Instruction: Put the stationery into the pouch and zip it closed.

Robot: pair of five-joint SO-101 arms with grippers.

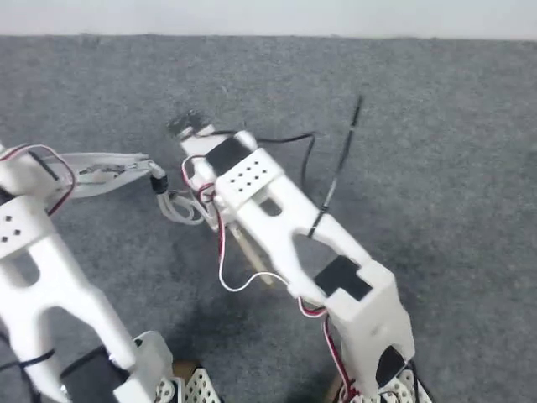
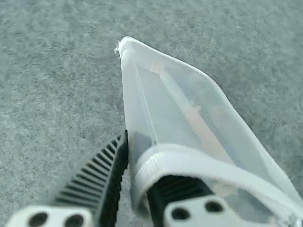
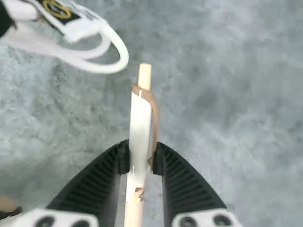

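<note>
Grey tabletop (image 1: 436,101) below; left tool (image 2: 142,165) clamps the pouch (image 2: 175,104) rim, a slim item (image 2: 199,123) seemingly inside; right tool (image 3: 141,153) grips a pen (image 3: 141,109), pouch just ahead; insertion, zipping remain

- One pouch (image 2: 142,90), translucent.
- One pen (image 3: 141,118), white and tan.
- One long thing (image 2: 199,118) inside the pouch that I can make out; more I cannot tell.
- Two arms, my left arm (image 1: 33,252) and my right arm (image 1: 277,210), with two sets of jaws.
- One grey surface (image 1: 436,126).
</note>
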